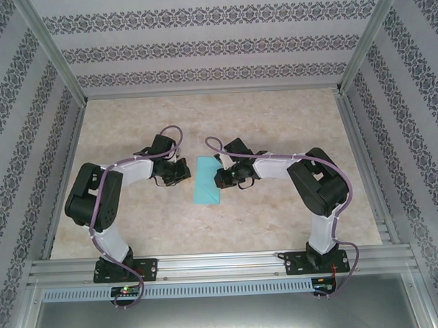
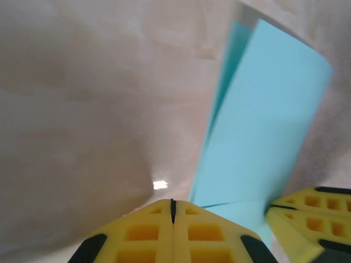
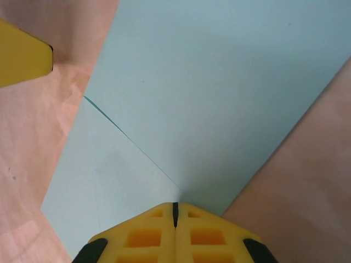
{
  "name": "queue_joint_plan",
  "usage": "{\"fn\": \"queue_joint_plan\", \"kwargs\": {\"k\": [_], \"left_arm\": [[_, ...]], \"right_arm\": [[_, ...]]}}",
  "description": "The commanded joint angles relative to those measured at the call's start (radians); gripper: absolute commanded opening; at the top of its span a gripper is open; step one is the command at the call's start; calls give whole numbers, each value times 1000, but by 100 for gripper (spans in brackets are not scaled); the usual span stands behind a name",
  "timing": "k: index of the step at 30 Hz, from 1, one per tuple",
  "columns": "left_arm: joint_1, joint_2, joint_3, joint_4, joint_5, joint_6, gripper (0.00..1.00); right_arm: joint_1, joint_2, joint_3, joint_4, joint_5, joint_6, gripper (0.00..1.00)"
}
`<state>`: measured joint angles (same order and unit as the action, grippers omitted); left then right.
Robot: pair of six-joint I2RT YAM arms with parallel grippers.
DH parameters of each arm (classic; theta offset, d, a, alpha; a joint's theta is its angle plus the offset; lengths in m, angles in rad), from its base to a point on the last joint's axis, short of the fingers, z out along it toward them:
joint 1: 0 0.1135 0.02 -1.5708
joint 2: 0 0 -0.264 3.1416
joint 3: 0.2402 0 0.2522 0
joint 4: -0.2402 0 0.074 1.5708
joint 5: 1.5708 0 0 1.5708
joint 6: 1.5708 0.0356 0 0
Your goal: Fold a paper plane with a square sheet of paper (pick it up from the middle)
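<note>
Marbled table (image 1: 275,119), one folded teal sheet (image 1: 206,180)

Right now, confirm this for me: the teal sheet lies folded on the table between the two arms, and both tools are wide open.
Not quite: both tools are shut, not open. The left wrist view shows the left tool closed with no gap, and the right wrist view shows the right tool likewise. The rest stands: the teal sheet lies folded on the table between the arms.

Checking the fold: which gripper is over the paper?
The right gripper: its shut tips sit over the paper; the left gripper is beside it, over bare table.
</note>
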<state>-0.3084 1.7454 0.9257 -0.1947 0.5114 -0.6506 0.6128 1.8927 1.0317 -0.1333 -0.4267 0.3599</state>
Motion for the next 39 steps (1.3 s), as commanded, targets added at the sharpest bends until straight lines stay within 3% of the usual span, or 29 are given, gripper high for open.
{"fn": "queue_joint_plan", "kwargs": {"k": [1,9,23,30,39], "left_arm": [[-31,-30,-16,100,105,-16,0],[-98,43,27,94,141,1,0],[-108,98,-52,78,49,0,0],[-107,100,-90,72,15,0,0],[-108,113,-102,71,5,-4,0]], "right_arm": [[-4,46,-50,-185,93,-22,0],[-4,47,-42,-176,73,-17,0],[-3,-83,32,-204,-9,-1,2],[87,-175,35,-208,51,106,8],[174,-117,29,-129,91,220,0]]}}
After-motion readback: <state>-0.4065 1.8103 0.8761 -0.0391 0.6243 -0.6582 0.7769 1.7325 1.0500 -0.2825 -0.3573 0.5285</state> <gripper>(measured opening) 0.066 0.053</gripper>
